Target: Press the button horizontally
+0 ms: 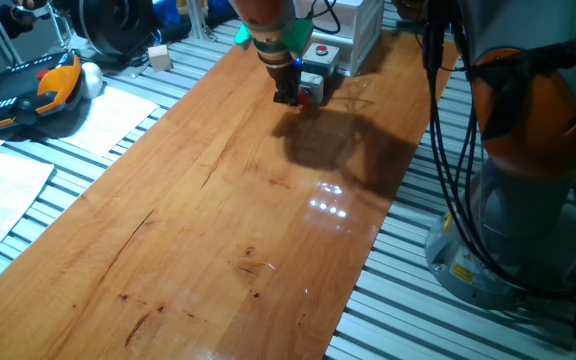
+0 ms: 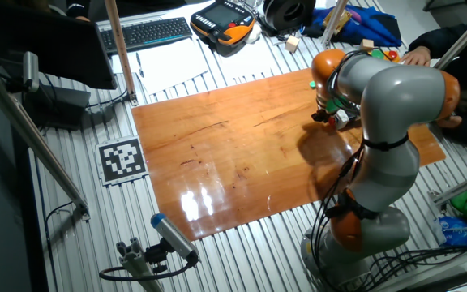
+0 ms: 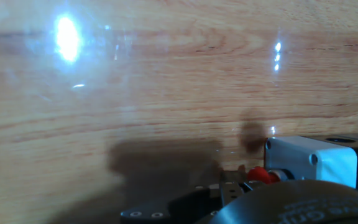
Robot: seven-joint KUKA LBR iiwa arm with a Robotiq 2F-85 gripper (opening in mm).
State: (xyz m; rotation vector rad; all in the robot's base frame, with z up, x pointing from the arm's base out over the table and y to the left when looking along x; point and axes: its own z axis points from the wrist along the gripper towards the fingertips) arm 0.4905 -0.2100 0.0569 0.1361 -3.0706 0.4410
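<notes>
I'm looking down the hand view and the tool (image 3: 232,186) is sitting right at the bottom edge, basically up against the button (image 3: 261,174), whose grey housing is lying on the wooden table (image 3: 135,99). The fingers are closed. In one fixed view the tool (image 1: 286,97) is hanging low at the table's far end, just beside the button (image 1: 304,97), with a bigger upward-facing red button (image 1: 321,49) sitting behind it.

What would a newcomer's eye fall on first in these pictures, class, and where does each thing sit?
The big grey and orange robot arm bends over the far right of the shiny wooden board. Its gripper hangs low at the board's far end, right beside the small red button in its light-grey housing. A black-and-white square marker lies left of the board.
</notes>
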